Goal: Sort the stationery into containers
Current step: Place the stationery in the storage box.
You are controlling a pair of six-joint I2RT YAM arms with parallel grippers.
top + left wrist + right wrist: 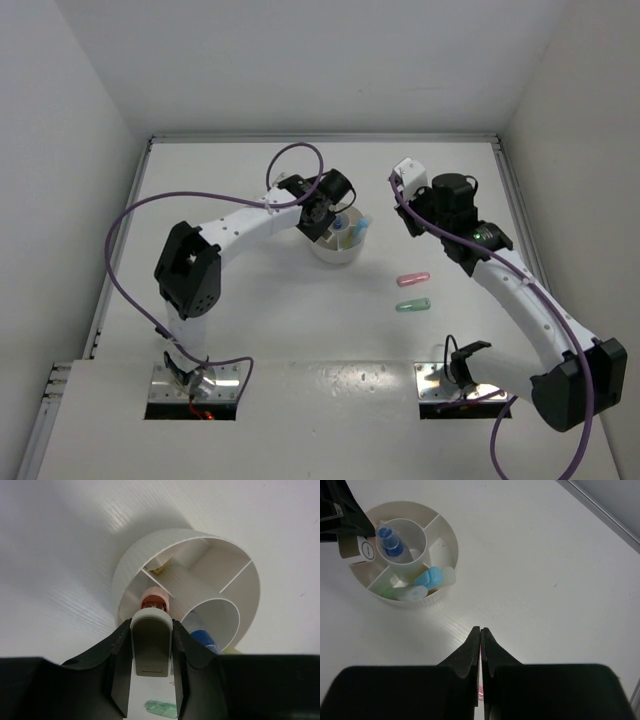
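The white round bowl (336, 254) sits just above centre in the top view. A middle tube and spoke walls split it into compartments. The tube holds a blue-clear pen (387, 537). One outer compartment holds a light blue marker (431, 576) and a green marker (395, 593). The left gripper (151, 630) hangs over the bowl's left rim, its fingers pinching a tan eraser (150, 652) with a white end. Right of the bowl and lower in the frame, a pink marker (413, 278) and a loose green marker (412, 305) lie on the table (300, 340). The right gripper (480, 630) has its fingers pressed together, holding nothing.
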